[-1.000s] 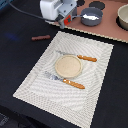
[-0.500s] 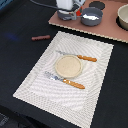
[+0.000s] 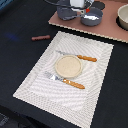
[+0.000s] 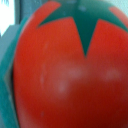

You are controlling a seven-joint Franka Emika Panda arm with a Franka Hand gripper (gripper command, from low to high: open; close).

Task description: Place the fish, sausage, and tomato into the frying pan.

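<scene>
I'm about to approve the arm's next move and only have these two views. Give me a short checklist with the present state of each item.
1. Tomato close to the gripper: ok, it fills the wrist view.
2. Grip on the tomato: ok, the gripper is holding it.
3. Gripper near the cookware at the top of the exterior view: ok.
4. Gripper over the frying pan rather than the pot: cannot tell.
5. Sausage not yet in the pan: not ok, it lies on the dark table.
6. Fish located: cannot tell, not visible.
</scene>
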